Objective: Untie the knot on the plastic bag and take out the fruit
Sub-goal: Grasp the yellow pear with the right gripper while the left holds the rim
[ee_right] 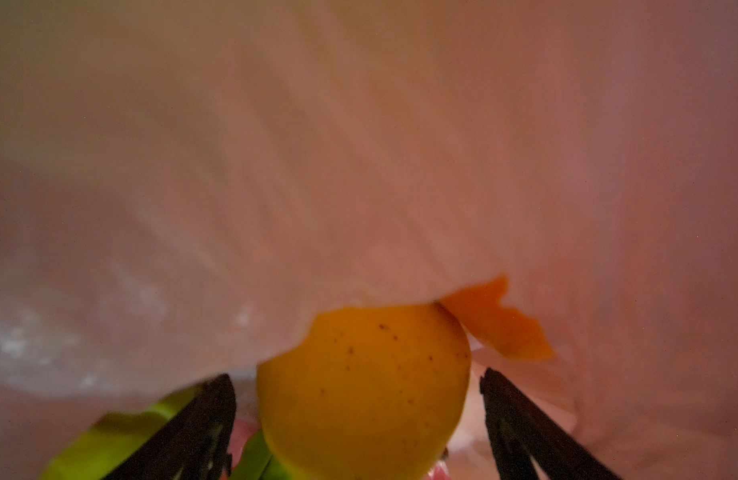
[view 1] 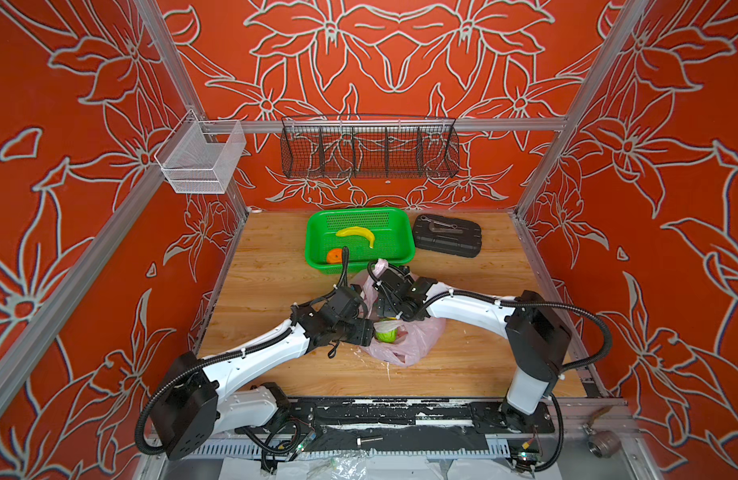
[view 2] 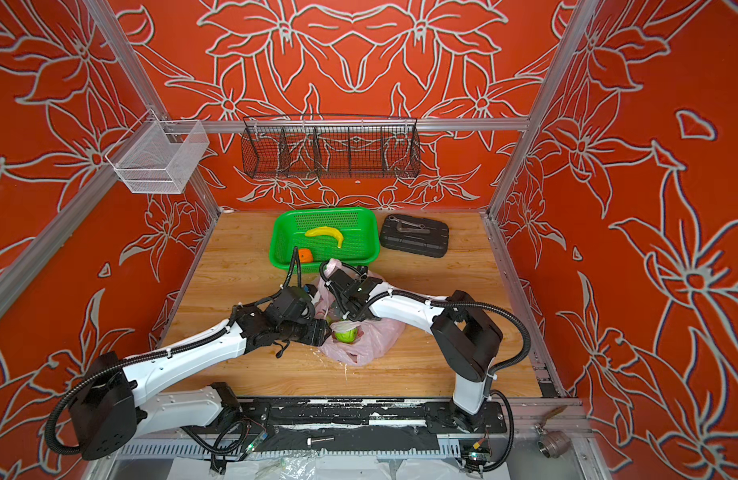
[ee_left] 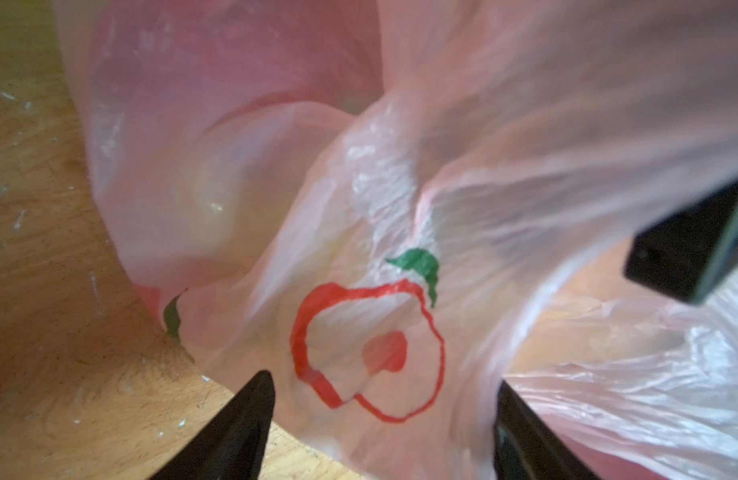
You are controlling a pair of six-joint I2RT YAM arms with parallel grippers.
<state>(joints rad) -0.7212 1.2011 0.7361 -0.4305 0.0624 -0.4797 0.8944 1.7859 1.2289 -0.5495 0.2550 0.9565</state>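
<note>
The pale-pink plastic bag lies crumpled mid-table with both grippers at its mouth. No knot shows; one loose ear sticks up behind the right wrist. A green fruit sits in the mouth, seen in both top views. My left gripper is open, with bag film bearing a red apple print across the gap. My right gripper is inside the bag, open, its fingers either side of a yellow round fruit with small gaps. An orange fruit and green pieces lie beside it.
The green basket behind the bag holds a yellow banana and an orange. A black tool case lies at the back right. A black wire basket and a white mesh bin hang on the rails.
</note>
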